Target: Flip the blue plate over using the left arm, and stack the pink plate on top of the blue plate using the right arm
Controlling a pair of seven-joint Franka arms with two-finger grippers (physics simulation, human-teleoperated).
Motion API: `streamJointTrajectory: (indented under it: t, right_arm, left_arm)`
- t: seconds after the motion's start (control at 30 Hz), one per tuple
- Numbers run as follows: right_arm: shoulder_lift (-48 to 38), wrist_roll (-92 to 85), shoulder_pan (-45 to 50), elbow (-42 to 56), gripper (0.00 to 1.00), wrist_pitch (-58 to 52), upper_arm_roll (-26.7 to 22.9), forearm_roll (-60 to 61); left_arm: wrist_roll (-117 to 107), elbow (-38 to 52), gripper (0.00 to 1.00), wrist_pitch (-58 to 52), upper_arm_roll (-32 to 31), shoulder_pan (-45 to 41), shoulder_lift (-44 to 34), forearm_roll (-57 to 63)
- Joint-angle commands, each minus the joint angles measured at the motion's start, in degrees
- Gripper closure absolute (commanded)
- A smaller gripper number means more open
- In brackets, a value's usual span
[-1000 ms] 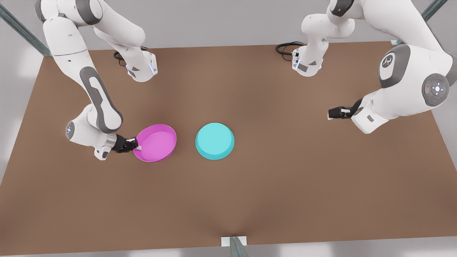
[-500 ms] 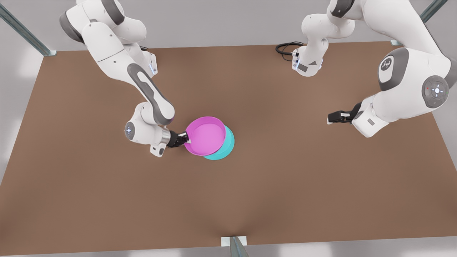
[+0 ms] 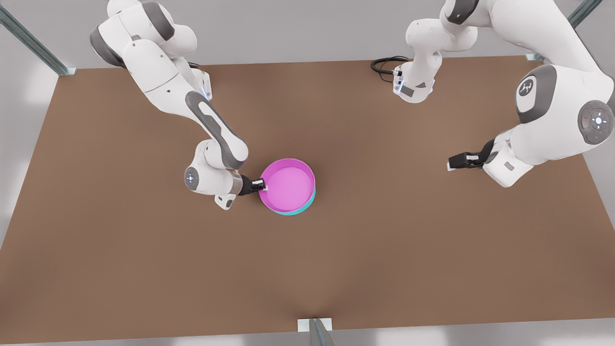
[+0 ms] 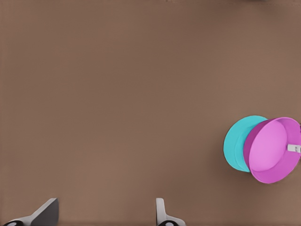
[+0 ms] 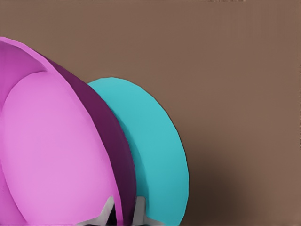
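Note:
The pink plate point(image 3: 288, 185) hangs open side up directly over the blue plate point(image 3: 303, 208), which shows as a thin cyan crescent under its edge. My right gripper point(image 3: 262, 185), on the front view's left, is shut on the pink plate's rim. Up close, the right gripper point(image 5: 123, 214) pinches the pink plate point(image 5: 51, 155) with the blue plate point(image 5: 155, 155) flat side up behind it; I cannot tell whether the plates touch. My left gripper point(image 3: 451, 163) waits open at the front view's right. The left gripper point(image 4: 104, 216) sees the pink plate point(image 4: 270, 150) and the blue plate point(image 4: 237, 143) far off.
The brown table point(image 3: 144, 269) spreads wide around the plates. Two arm bases point(image 3: 190, 91) point(image 3: 413, 86) stand at the back edge, with a black cable point(image 3: 384, 65) beside one. A metal bracket point(image 3: 314, 326) sits at the front edge.
My right gripper carried the pink plate from the front view's left across to above the blue plate, covering nearly all of it. The left arm drifted slightly away.

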Motion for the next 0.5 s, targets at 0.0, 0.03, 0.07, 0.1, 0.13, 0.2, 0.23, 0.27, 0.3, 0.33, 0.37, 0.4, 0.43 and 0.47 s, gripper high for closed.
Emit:
streamJointTrajectory:
  t: [0.0, 0.03, 0.07, 0.1, 0.13, 0.2, 0.23, 0.27, 0.3, 0.33, 0.37, 0.4, 0.43, 0.47]
  right_arm:
    - [0.0, 9.9, 0.0, 0.1, 0.00, 0.3, 0.0, -0.2]
    - [-0.1, 9.9, 0.0, 0.2, 0.00, 0.2, 0.0, -0.2]
    - [-0.4, 9.7, 0.0, 0.2, 0.00, 0.2, 0.0, -0.2]
    - [-0.6, 9.5, 0.0, 0.2, 0.00, 0.1, 0.1, -0.2]
    - [-1.0, 9.5, -0.2, 0.1, 0.00, -0.1, 0.1, -0.2]
    - [-2.5, 9.5, -0.5, -0.4, 0.00, -0.8, 0.1, -0.2]
    - [-3.3, 9.5, -1.2, -0.5, 0.00, -0.9, 0.1, -0.3]
    - [-4.1, 9.4, -2.5, -0.6, 0.00, -2.1, 0.1, -0.3]
    - [-5.1, 9.4, -4.1, -0.8, 0.00, -3.2, 0.1, -0.4]
    - [-6.4, 9.5, -6.3, -1.3, 0.00, -4.4, 0.0, -0.4]
    - [-7.9, 9.4, -8.6, -2.1, 0.00, -5.6, 0.0, -0.5]
    - [-8.9, 9.4, -11.2, -2.8, 0.00, -5.9, -0.1, -0.7]
    - [-10.7, 9.4, -13.7, -2.9, 0.00, -9.0, -1.7, -2.0]
    - [-12.3, 9.5, -14.1, 0.0, 0.00, -17.6, -8.2, -11.1]
  left_arm:
    - [-0.7, 0.1, 0.00, -0.1, 0.2, 0.1, -0.2, 0.0]
    - [-0.7, 0.1, 0.00, 0.1, 0.2, 0.1, -0.2, -0.1]
    - [-0.7, 0.1, 0.00, 0.3, 0.2, 0.1, -0.1, 0.0]
    - [-0.5, 0.1, 0.00, 0.4, 0.7, 0.1, -0.1, -0.1]
    - [-0.2, 0.1, 0.00, 0.3, 0.7, 0.1, -0.1, -0.1]
    - [-0.1, 0.1, 0.00, 0.4, 0.9, 0.1, 0.0, -0.1]
    - [0.0, 0.1, 0.00, 0.4, 0.9, 0.1, 0.1, -0.1]
    - [0.0, 0.1, 0.00, 0.4, 0.9, 0.1, 0.1, -0.1]
    - [-0.1, 0.0, 0.00, 0.4, 0.9, 0.1, 0.2, -0.1]
    - [-0.2, 0.0, 0.00, 0.4, 0.9, 0.1, 0.2, -0.1]
    - [-0.1, 0.0, 0.00, 0.4, 0.9, 0.1, 0.2, 0.0]
    - [-0.1, 0.0, 0.00, 0.4, 0.9, 0.1, 0.2, 0.0]
    - [0.0, 0.0, 0.00, 0.4, 0.9, 0.1, 0.3, 0.0]
    - [0.0, 0.0, 0.00, 0.4, 0.9, 0.1, 0.5, -0.1]
